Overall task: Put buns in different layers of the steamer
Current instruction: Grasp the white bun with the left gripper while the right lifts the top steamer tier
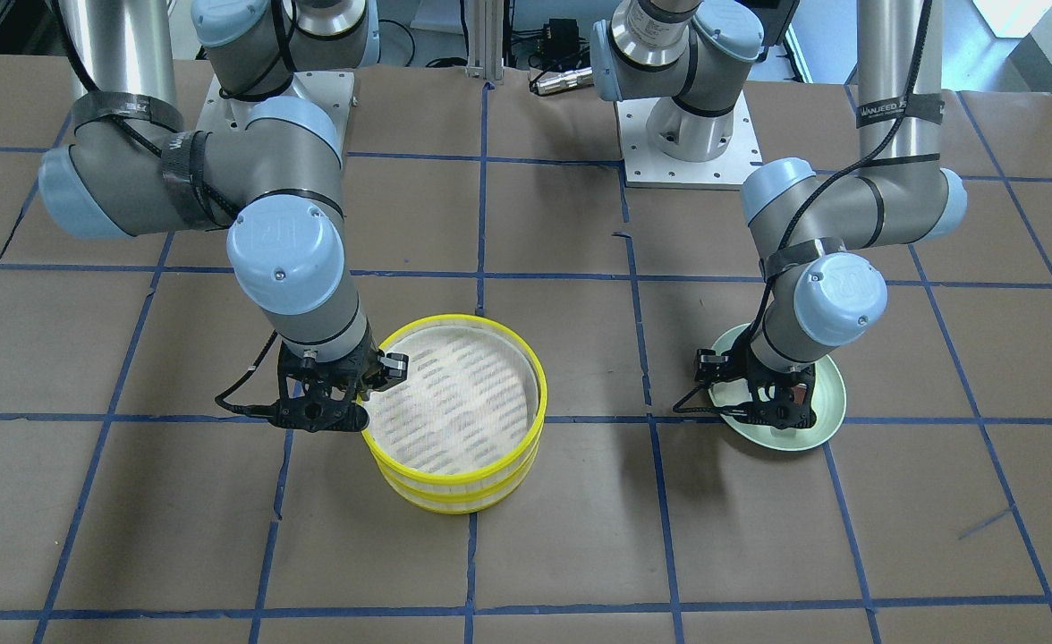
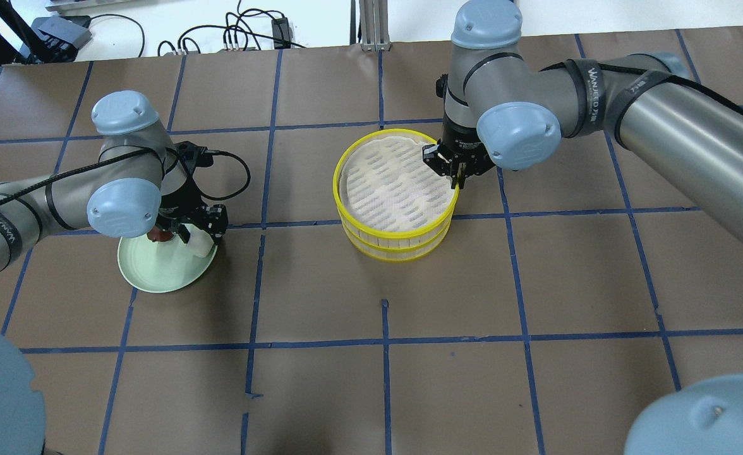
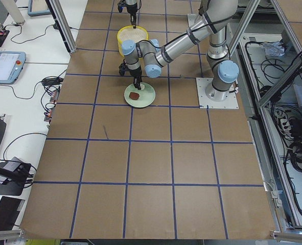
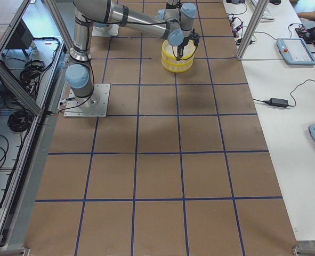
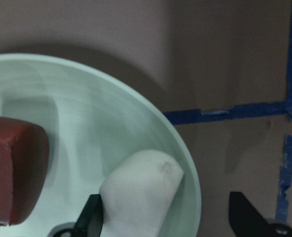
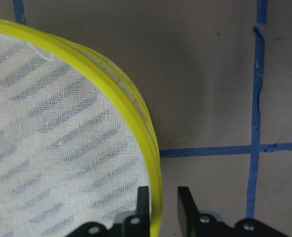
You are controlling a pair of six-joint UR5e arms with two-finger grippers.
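Note:
The white bun point(image 5: 141, 197) and the reddish-brown bun point(image 5: 15, 173) lie on the pale green plate point(image 5: 111, 98). My left gripper point(image 5: 168, 215) is open and low over the plate, with the white bun point(image 2: 201, 245) between its fingers. The reddish-brown bun point(image 2: 157, 236) is beside it. The two yellow-rimmed steamer layers are stacked, with the top layer point(image 2: 397, 234) on the lower one point(image 2: 397, 254). Both buns are outside them. My right gripper point(image 6: 163, 197) straddles the top layer's rim point(image 6: 136, 113) and is still closing on it, one finger inside and one outside.
The brown table has a blue tape grid. The plate point(image 1: 817, 434) sits about one grid square from the steamer stack point(image 1: 454, 470). The arm bases and cables are at the table's far edge.

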